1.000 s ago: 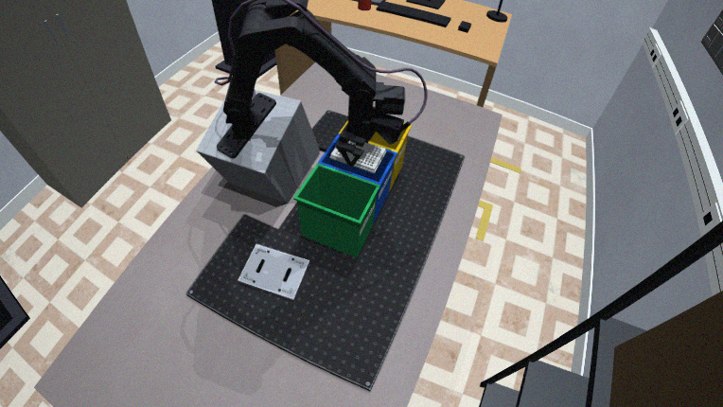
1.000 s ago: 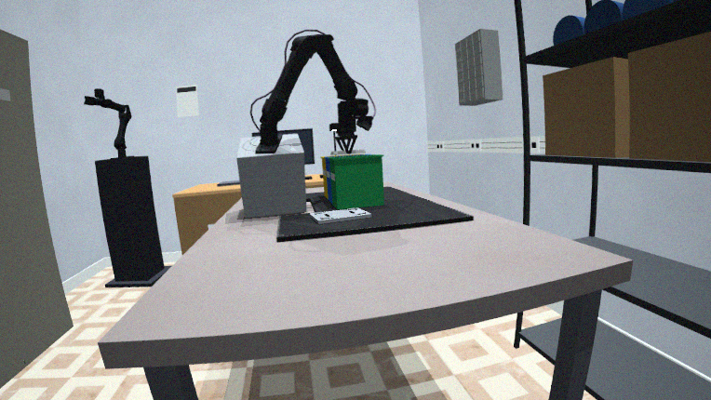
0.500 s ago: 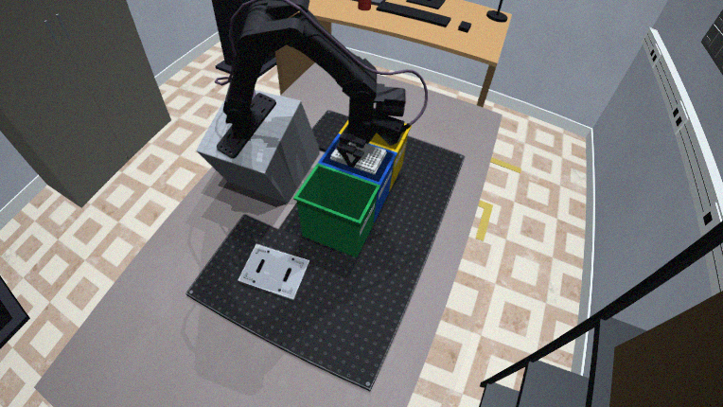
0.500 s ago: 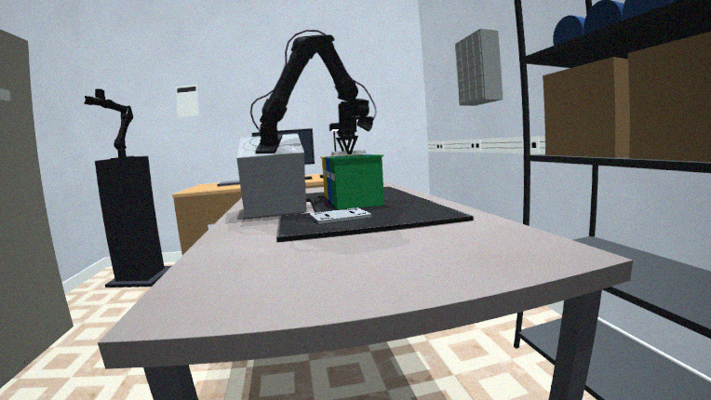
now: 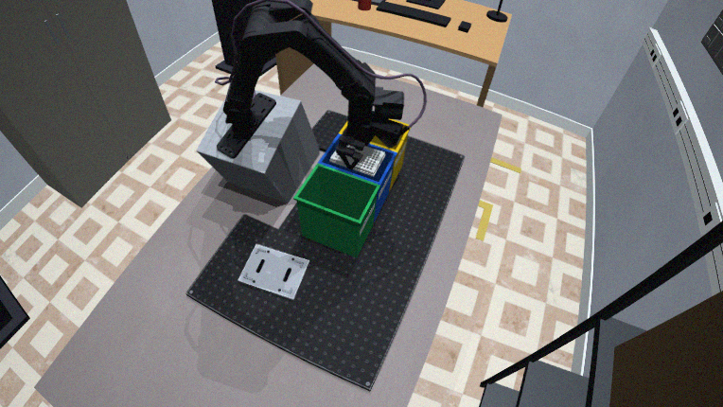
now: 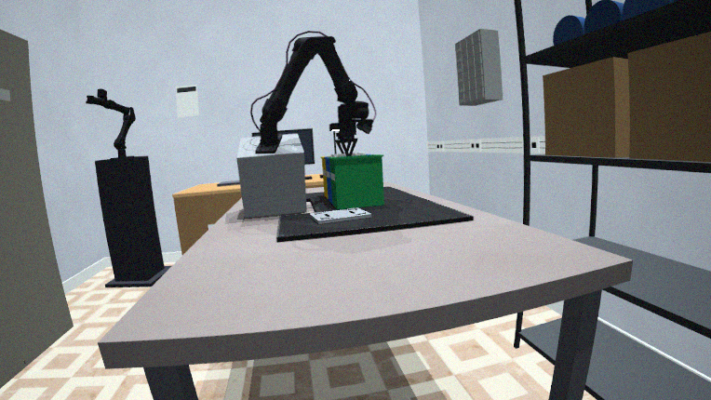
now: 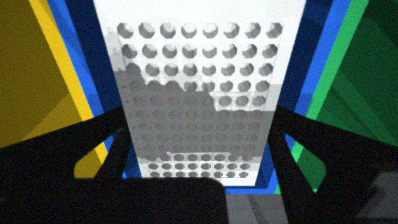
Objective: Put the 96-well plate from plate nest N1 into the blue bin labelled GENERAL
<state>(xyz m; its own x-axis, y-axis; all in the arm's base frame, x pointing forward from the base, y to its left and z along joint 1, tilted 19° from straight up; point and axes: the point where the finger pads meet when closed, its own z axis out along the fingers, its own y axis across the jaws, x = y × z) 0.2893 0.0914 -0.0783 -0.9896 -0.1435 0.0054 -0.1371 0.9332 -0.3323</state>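
Note:
My gripper (image 5: 349,157) (image 6: 346,152) (image 7: 199,111) is shut on the white 96-well plate (image 5: 368,163) (image 7: 200,80), gripping its long sides. It holds the plate level at the open top of the blue bin (image 5: 386,172) (image 7: 320,70), the middle one of three in a row. The green bin (image 5: 333,215) (image 6: 356,181) (image 7: 360,90) stands on the near side and the yellow bin (image 5: 399,151) (image 7: 35,85) on the far side. All three stand upright. The plate nest (image 5: 273,270) (image 6: 341,215) lies bare on the black mat, nearer the front.
The arm's grey base block (image 5: 263,146) (image 6: 271,179) stands to the left of the bins. The black perforated mat (image 5: 354,313) (image 6: 422,211) lies on the table (image 5: 126,344) (image 6: 348,287). A wooden desk (image 5: 455,40) stands behind.

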